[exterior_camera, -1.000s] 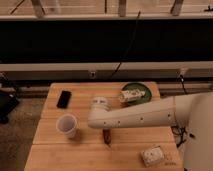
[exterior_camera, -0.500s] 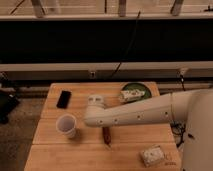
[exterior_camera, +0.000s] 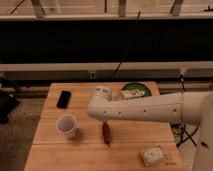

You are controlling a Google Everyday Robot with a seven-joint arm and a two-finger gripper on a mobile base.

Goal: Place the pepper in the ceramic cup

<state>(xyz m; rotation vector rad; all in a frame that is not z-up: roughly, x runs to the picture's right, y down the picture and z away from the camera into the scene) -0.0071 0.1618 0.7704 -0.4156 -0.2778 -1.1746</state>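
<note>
The dark red-brown pepper lies lengthwise at the middle of the wooden table, just under the end of my white arm. My gripper is above the pepper's upper end, mostly hidden by the arm, and does not grip the pepper. The white ceramic cup stands upright to the left of the pepper, about a hand's width away. Nothing shows inside it.
A flat black phone lies at the table's back left. A green bowl holding a packet sits at the back right. A pale snack packet lies at the front right. My arm spans the table's right half.
The end of my arm has risen a little. The pepper has stayed in nearly the same place. The cup and the phone have not moved.
</note>
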